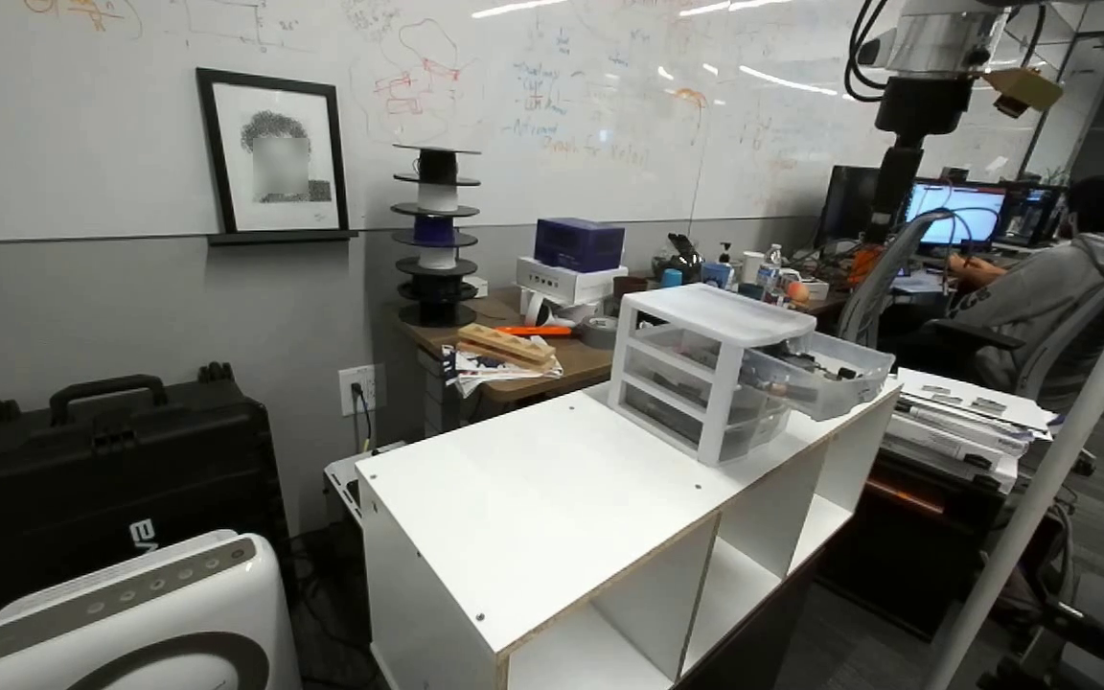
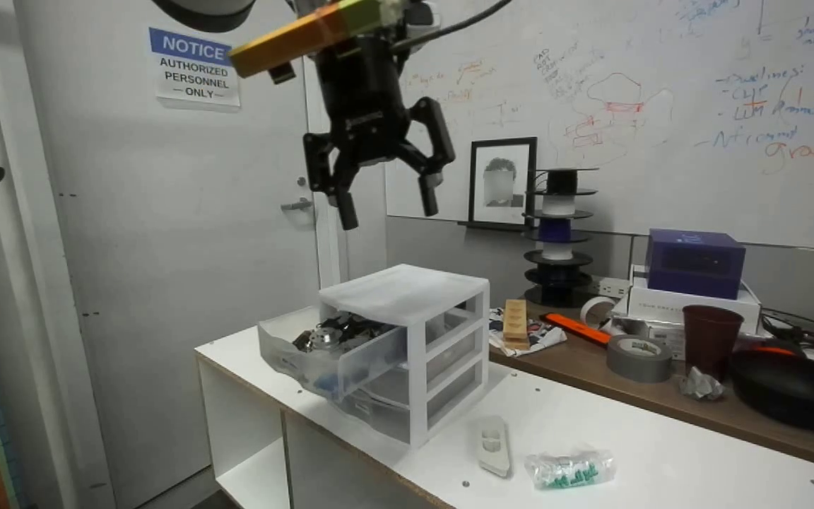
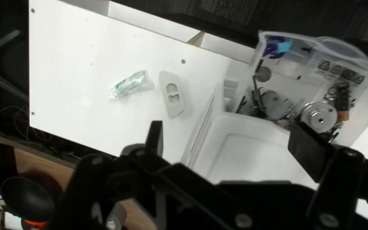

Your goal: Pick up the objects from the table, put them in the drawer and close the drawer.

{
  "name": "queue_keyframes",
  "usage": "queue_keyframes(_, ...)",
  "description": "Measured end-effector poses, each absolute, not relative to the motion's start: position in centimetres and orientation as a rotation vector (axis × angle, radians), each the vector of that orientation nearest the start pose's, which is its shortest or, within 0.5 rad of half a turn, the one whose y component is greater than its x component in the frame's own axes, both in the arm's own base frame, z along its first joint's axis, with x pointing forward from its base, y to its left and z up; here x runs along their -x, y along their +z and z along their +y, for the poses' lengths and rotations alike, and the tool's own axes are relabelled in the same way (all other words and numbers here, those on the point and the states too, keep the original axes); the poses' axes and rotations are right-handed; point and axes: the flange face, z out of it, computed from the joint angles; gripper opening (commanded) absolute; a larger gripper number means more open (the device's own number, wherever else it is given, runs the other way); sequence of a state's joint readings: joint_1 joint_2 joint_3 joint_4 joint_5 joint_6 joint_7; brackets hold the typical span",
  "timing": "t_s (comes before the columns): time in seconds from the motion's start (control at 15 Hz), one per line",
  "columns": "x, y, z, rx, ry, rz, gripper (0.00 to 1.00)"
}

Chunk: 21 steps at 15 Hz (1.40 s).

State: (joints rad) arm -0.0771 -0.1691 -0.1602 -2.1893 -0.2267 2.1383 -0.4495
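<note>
The white table (image 1: 533, 498) carries a small white-framed drawer unit (image 2: 442, 290). Its top translucent drawer (image 2: 294, 364) is pulled out and holds metal parts and small items; in the wrist view the drawer (image 3: 286, 86) is at upper right. An oblong off-white piece with two recesses (image 2: 493, 445) lies beside the unit. A clear crinkled packet with green print (image 2: 571, 468) lies next to it. The wrist view shows both the piece (image 3: 172, 94) and the packet (image 3: 132, 83). My gripper (image 2: 388, 206) is open and empty, above the unit; in the wrist view its fingers (image 3: 232, 143) are wide apart.
A wooden desk (image 2: 591, 375) with a tape roll (image 2: 639, 357), a dark red cup (image 2: 712, 339), a black pan (image 2: 795, 389) and boxes runs along the table. Stacked spools (image 1: 437, 235) stand by the whiteboard. A person (image 1: 1069, 259) sits behind the table.
</note>
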Motion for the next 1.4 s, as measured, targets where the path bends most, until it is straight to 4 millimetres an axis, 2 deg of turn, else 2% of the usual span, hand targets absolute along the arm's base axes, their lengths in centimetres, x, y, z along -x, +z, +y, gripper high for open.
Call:
queue_keyframes(0.13, -51.4, 45.9, -16.4, 3.259, -0.116, -0.575, 1.00)
queue_keyframes(0.27, -53.6, 43.1, -18.5, 3.200, -0.088, -0.649, 1.00)
queue_keyframes(0.53, -57.7, 36.4, -20.2, 3.078, 0.004, -0.841, 1.00)
queue_keyframes(0.73, -59.5, 33.3, -21.2, 3.021, 0.054, -0.993, 1.00)
queue_keyframes(0.87, -59.8, 32.7, -22.2, 2.992, 0.074, -1.107, 1.00)
queue_keyframes(1.13, -59.0, 32.3, -24.9, 2.977, 0.055, -1.251, 1.00)
queue_keyframes(1.27, -58.5, 31.2, -26.0, 2.993, 0.034, -1.269, 1.00)
queue_keyframes(1.4, -58.0, 29.3, -26.7, 3.007, 0.032, -1.265, 1.00)
